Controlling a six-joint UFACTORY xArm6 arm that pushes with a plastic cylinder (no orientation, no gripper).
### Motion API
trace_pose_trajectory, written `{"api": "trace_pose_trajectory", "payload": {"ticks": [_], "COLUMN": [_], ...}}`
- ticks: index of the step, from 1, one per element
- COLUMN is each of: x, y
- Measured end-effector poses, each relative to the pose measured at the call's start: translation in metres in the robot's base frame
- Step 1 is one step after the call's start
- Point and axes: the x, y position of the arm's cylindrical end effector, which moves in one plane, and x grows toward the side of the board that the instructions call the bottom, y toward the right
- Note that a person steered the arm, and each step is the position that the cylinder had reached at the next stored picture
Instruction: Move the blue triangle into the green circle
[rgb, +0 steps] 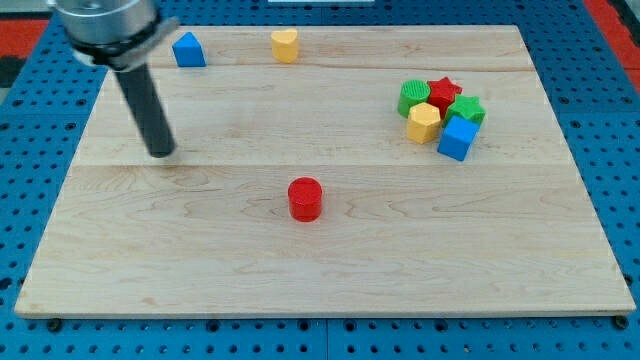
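The blue triangle (188, 50) sits near the board's top left. The green circle (413, 97) is at the left of a cluster of blocks on the view's right, far from the triangle. My tip (161, 152) moves over the board on the left side, well below the blue triangle and slightly to its left, not touching any block.
A yellow heart (285, 45) lies at the top, right of the triangle. A red cylinder (305, 198) stands near the board's middle. The cluster also holds a red star (443, 92), a green star (467, 110), a yellow hexagon (423, 122) and a blue cube (458, 137).
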Motion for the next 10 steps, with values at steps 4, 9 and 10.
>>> {"api": "trace_pose_trajectory", "payload": {"ticks": [4,9,10], "x": [-0.173,-0.191,-0.174], "y": [-0.054,0.176,0.178]}}
